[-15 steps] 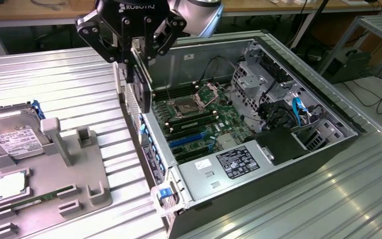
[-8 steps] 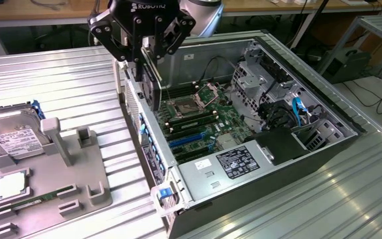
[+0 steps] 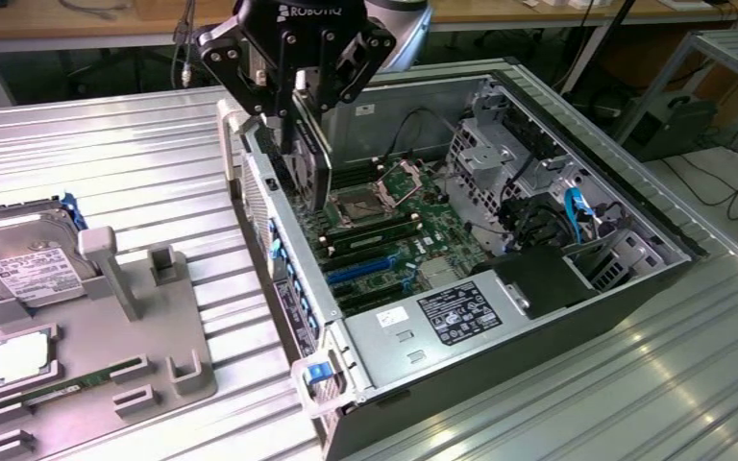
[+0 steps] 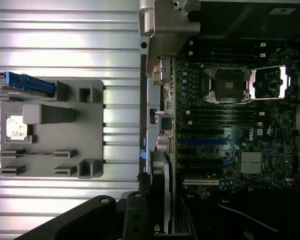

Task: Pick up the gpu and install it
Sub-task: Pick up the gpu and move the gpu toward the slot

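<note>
**GPU Held Upright Above Open Case**

The gripper [image 3: 299, 108] was found pressed together on the gpu [image 3: 307, 158], one finger on each face of the card. The card stood on edge, roughly upright, with its lower edge still above the computer case [image 3: 498, 403], just beside the rear wall. In the wrist view the gpu [image 4: 162, 192] appeared edge-on, with its silvery edge showing, running alongside that wall. Its lower edge was not touching the motherboard [image 3: 402, 245].

The blue slots lay nearer the card; the open processor socket lay further along the board. The case rested on its side on a ribbed metal table [image 3: 138, 144]. Toward the exterior view's left stood a grey holder [image 3: 151, 355], well apart from the gripper, carrying a hard drive [image 3: 23, 271] and a green memory stick [image 3: 68, 392].
</note>
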Action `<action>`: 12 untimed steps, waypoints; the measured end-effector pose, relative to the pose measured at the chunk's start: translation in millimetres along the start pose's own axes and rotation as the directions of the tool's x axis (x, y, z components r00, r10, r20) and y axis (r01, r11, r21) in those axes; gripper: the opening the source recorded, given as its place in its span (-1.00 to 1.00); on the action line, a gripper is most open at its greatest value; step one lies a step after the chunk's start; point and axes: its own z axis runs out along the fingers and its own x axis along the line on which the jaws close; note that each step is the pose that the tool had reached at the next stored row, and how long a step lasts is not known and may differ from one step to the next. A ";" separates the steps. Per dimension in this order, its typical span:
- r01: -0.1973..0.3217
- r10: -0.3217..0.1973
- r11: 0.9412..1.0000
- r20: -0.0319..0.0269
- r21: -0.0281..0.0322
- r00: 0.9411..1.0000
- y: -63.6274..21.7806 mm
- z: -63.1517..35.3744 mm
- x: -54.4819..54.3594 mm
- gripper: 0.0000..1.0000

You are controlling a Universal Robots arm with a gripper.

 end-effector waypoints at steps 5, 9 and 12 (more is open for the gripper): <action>0.000 0.000 1.000 0.000 0.000 1.000 -0.1 0.0 -8.3 -0.44; 0.000 0.000 1.000 0.000 0.000 1.000 -0.2 0.0 -14.7 -0.44; 0.000 0.000 1.000 0.000 0.000 1.000 -0.3 0.1 -20.1 -0.44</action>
